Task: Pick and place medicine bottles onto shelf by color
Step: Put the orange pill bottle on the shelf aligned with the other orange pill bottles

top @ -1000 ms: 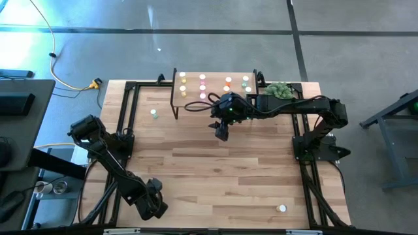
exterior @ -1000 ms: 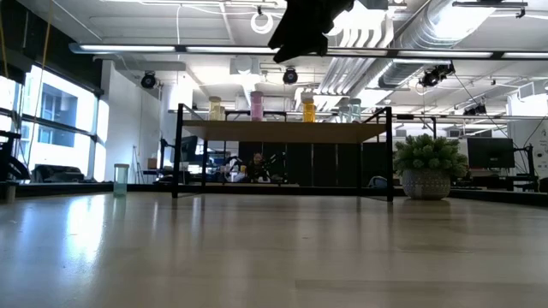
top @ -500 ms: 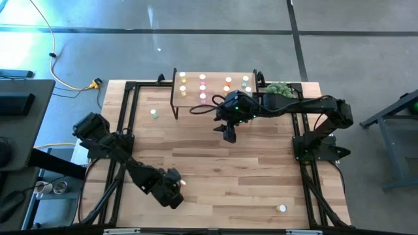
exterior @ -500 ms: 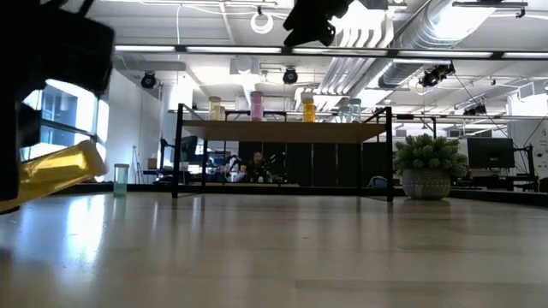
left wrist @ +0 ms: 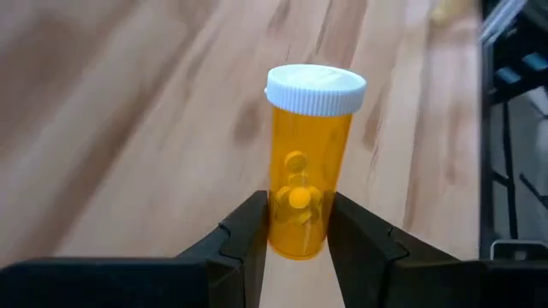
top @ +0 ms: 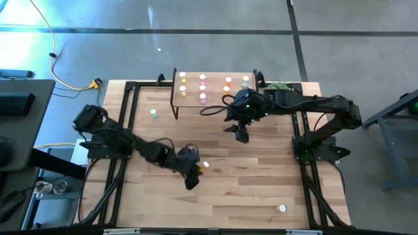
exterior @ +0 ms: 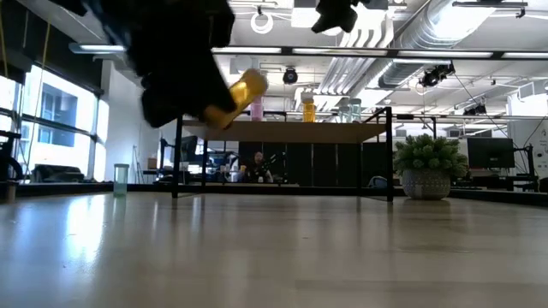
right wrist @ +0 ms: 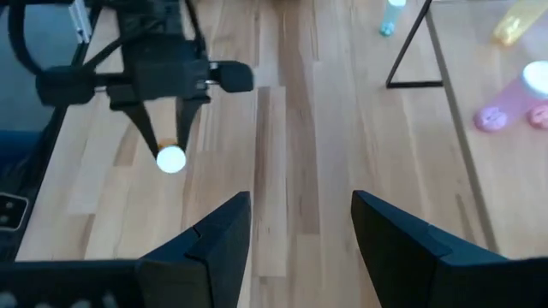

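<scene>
High view: left gripper [top: 194,173] is clamping a small orange white-capped pill bottle [top: 202,167] above mid-table, at seven o'clock from the light-wood black-legged shelf [top: 214,85]; right gripper [top: 241,136] is hanging open, empty, nearer it.

open-plan lab, exposed ceiling ducts [exterior: 402,38]
</scene>
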Controlling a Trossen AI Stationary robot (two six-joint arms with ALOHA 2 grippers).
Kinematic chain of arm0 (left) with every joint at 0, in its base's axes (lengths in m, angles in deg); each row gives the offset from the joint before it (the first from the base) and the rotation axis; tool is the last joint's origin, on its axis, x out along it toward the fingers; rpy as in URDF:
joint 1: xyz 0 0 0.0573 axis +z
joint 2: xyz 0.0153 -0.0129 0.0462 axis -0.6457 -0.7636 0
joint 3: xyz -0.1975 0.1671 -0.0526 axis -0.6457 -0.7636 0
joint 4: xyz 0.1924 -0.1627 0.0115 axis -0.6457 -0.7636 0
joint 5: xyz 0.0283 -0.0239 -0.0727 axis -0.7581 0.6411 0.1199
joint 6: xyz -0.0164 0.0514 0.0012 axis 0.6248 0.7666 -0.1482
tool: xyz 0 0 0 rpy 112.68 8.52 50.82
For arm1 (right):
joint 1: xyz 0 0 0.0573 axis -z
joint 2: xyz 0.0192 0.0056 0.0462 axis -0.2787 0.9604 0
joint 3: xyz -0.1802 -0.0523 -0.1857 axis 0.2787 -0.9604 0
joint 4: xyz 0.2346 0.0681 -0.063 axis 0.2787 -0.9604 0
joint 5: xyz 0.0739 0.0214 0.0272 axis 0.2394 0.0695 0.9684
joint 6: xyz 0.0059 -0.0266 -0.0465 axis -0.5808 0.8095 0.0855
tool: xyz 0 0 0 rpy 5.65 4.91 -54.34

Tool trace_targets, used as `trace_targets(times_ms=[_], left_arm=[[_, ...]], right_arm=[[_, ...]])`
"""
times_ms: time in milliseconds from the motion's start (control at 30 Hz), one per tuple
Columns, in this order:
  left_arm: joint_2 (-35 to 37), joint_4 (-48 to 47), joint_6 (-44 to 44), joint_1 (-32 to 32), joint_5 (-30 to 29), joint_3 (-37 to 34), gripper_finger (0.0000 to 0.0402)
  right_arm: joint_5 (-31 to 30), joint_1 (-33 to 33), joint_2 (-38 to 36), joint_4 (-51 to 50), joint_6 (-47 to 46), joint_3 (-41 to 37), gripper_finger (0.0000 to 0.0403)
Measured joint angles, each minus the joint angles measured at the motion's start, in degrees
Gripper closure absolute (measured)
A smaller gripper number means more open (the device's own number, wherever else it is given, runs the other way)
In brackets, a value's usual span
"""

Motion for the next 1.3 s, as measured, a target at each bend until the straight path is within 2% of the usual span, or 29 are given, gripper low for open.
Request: trace_targets(times_ms=[267, 600, 900, 1100, 1300], left_arm=[[4.6, 6.6, 16.5, 7.3, 0.2, 0.0, 0.0302], [5.9, 16.4, 36.7, 14.4, 0.4, 0.1, 0.0302], [5.8, 17.7, 44.4, 19.6, 0.2, 0.1, 0.0302], [5.8, 18.7, 45.6, 22.1, 0.5, 0.1, 0.0302], [5.8, 20.6, 47.3, 23.2, 0.8, 0.1, 0.0302]], right_arm=[[0.0, -0.6, -4.1, -2.1, 5.9, 0.0, 0.0208], [0.1, -0.9, -3.4, -1.9, 10.8, 0.0, 0.0208], [0.0, -0.9, -2.8, 2.0, 8.1, 0.0, 0.0208], [-5.1, -1.1, -1.0, 4.4, 8.6, 0.0, 0.0208], [-5.3, -1.1, 1.7, 5.9, 8.5, 0.0, 0.0208]])
